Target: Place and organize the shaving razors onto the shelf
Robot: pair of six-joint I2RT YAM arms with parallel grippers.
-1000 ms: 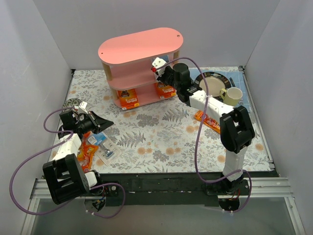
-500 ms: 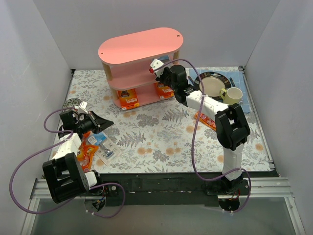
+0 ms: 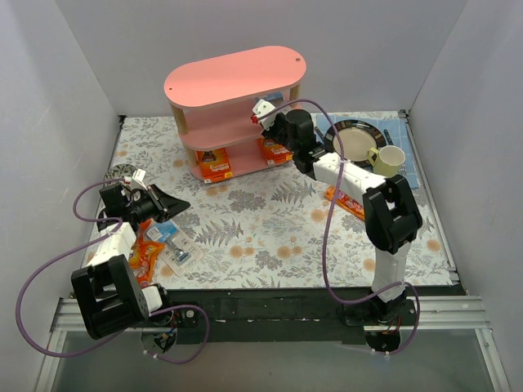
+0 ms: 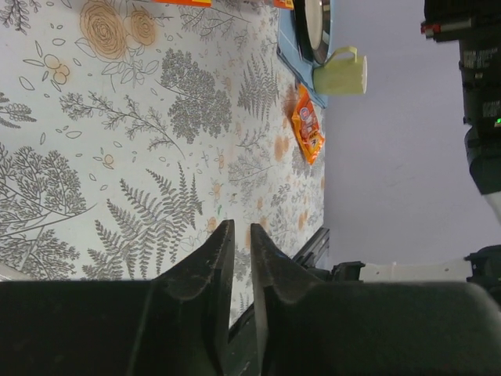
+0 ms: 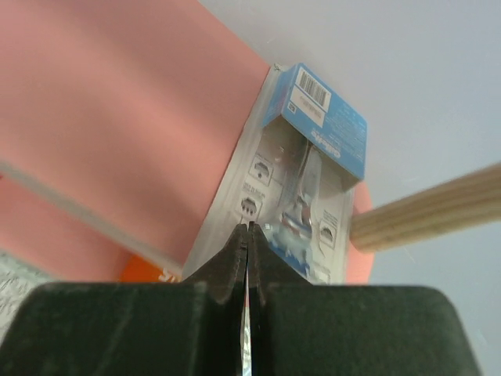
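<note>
The pink three-tier shelf with oval boards and wooden posts (image 3: 233, 82) stood at the far side of the floral tablecloth (image 3: 261, 233). Right of the shelf, a dark silver-rimmed plate (image 3: 337, 129) and a pale yellow mug (image 3: 387, 160) sat on a blue mat (image 3: 411, 170). An orange crinkly bag (image 3: 347, 202) lay nearer.

Two flat orange cards (image 3: 216, 166) stood on the shelf's lowest board, print illegible.

The right gripper (image 5: 248, 227) was closed and empty by a clear blister pack with a blue barcoded card (image 5: 305, 180) at the middle board's right end, beside a wooden post (image 5: 423, 207).

The left gripper (image 4: 241, 231), well left-front of the shelf, held its fingers slightly apart and empty, near loose packs (image 3: 147, 253).
</note>
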